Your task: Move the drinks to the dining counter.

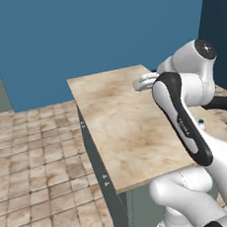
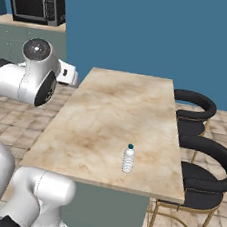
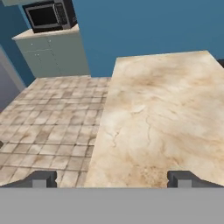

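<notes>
Dining counter [image 2: 110, 115], water bottle [image 2: 128, 159] upright, fingers [image 3: 111, 178] apart

No text, label, brand or number can be read on anything here.

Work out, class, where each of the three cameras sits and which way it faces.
Left base view: behind the arm on its left, looking down over the counter; the arm rises at lower right.
Right base view: behind on the right, facing the same counter, water bottle, stools and microwave; the arm shows at lower left.
Hand view: on the hand, looking along the counter toward the microwave; the open fingers show at the bottom.
Shared: all see the counter; the right base and hand views share the microwave.
</notes>
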